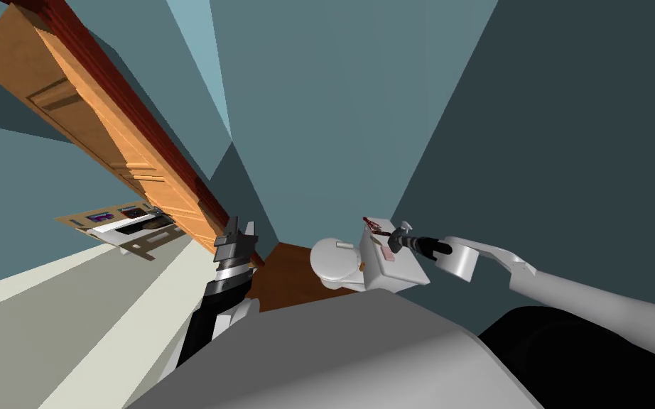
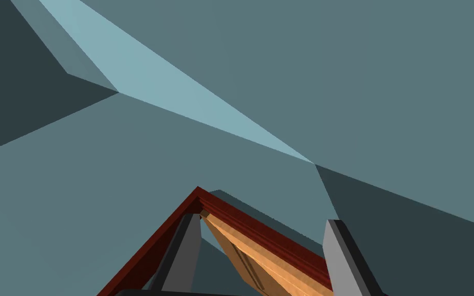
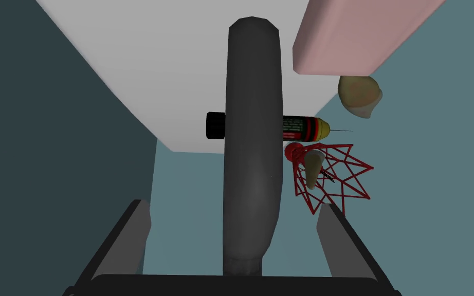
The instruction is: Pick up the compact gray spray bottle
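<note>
Grey spray bottle (image 3: 251,144): was bracketed by wide-spread right hand (image 3: 233,206), ungripped; closing and lifting outstanding. Left hand (image 2: 262,220) was spread, unused.

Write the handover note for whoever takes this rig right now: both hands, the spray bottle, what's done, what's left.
Left hand: open, holding nothing, raised near the wooden door.
Right hand: open, one finger on each side of the dark grey spray bottle, neither touching it.
Bottle: at the white toilet tank, with a pink block, a small black, red and yellow tube and a red wire object close by.
Done: reach and line-up on the bottle.
Left: shut the right hand on the bottle and lift it, probably minding the small things beside it.
</note>
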### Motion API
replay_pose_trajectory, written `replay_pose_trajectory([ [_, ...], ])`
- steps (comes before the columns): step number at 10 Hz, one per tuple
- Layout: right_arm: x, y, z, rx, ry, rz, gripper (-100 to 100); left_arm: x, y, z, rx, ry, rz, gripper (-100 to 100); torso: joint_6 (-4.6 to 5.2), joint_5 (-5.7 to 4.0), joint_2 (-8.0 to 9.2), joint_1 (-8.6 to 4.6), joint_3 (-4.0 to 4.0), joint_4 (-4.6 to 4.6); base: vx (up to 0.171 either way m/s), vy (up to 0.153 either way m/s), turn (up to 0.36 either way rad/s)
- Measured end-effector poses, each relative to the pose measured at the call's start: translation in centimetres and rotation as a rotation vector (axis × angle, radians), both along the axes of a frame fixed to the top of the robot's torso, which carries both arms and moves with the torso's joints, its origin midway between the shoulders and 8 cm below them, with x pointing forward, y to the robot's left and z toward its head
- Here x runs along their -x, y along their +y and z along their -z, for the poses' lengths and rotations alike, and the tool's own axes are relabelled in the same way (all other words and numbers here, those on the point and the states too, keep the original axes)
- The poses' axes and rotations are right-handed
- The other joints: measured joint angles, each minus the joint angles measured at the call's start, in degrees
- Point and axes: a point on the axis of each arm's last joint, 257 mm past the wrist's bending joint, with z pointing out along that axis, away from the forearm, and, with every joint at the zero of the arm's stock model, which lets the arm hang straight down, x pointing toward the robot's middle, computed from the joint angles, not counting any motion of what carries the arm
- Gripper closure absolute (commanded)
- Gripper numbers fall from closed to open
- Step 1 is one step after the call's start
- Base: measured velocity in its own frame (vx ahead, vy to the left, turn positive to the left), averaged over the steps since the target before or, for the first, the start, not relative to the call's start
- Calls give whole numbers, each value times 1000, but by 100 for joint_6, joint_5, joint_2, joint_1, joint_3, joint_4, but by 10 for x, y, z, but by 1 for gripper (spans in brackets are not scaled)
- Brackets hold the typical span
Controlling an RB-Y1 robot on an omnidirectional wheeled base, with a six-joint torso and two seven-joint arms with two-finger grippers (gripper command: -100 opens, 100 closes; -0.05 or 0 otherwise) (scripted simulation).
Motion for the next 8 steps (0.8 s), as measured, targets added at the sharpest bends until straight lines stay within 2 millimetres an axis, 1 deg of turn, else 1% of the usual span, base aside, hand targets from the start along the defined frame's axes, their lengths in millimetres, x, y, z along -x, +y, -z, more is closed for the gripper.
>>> replay_pose_trajectory([
  [1,-2,-11,-3,-2,-2,28,-100,0,0,0,0,0,0,0,-9,0,1,-1,0,-1,-114,12,182],
  [2,-1,-21,-3,-1,-2,52,-100,0,0,0,0,0,0,0,1,-1,1,0,0,0,-130,48,372],
  [3,0,-32,0,-5,-4,79,-100,0,0,0,0,0,0,0,-8,1,4,11,1,0,-115,44,176],
  [4,1,-44,1,-2,-4,103,-100,0,0,0,0,0,0,0,3,2,2,10,1,0,-121,53,298],
  [5,5,-57,1,-3,-6,134,-100,0,0,0,0,0,0,0,-5,3,4,13,1,0,-104,25,192],
  [6,6,-69,2,-1,-7,159,-100,0,0,0,0,0,0,0,1,1,-1,3,0,0,-142,32,350],
  [7,9,-79,1,-3,-10,188,-100,0,0,0,0,0,0,0,-5,1,9,5,4,1,-112,23,176],
  [8,11,-90,-1,-1,-12,212,-100,0,0,0,0,0,0,0,3,1,3,-1,2,1,-105,45,353],
])
